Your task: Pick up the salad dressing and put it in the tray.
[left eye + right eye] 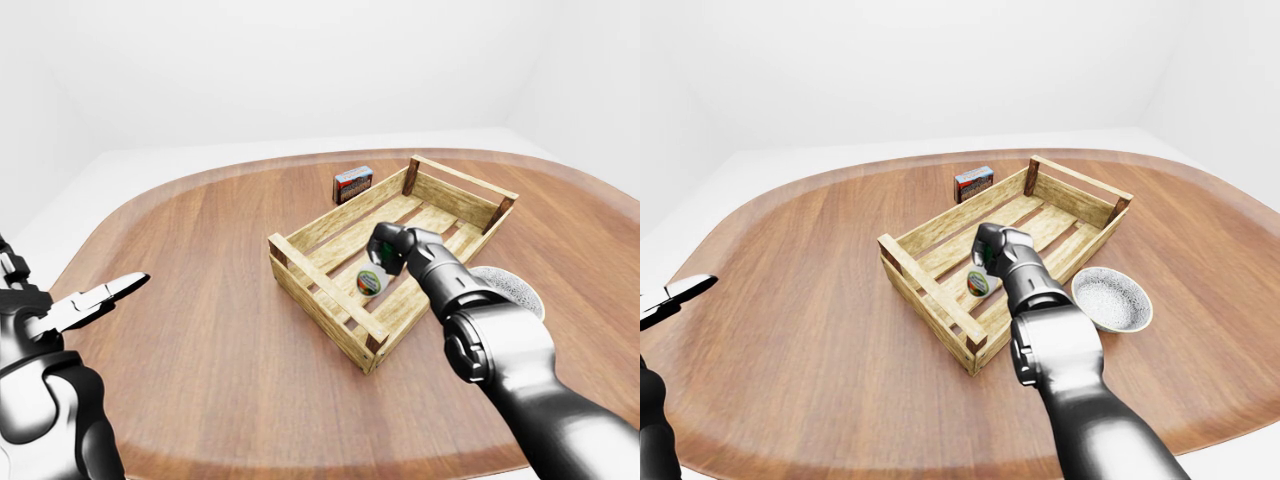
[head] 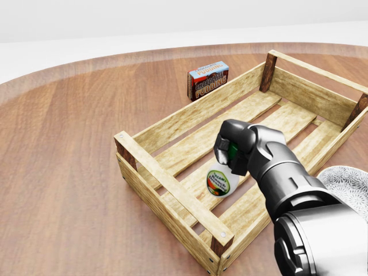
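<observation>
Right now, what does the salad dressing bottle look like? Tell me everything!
The salad dressing is a small white bottle with a green cap and a round green-and-red label. It hangs tilted inside the wooden tray, low over the slats. The right hand grips it around the cap. Whether it touches the slats is unclear.

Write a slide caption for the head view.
Right robot hand lowers the salad dressing into the wooden tray.
</observation>
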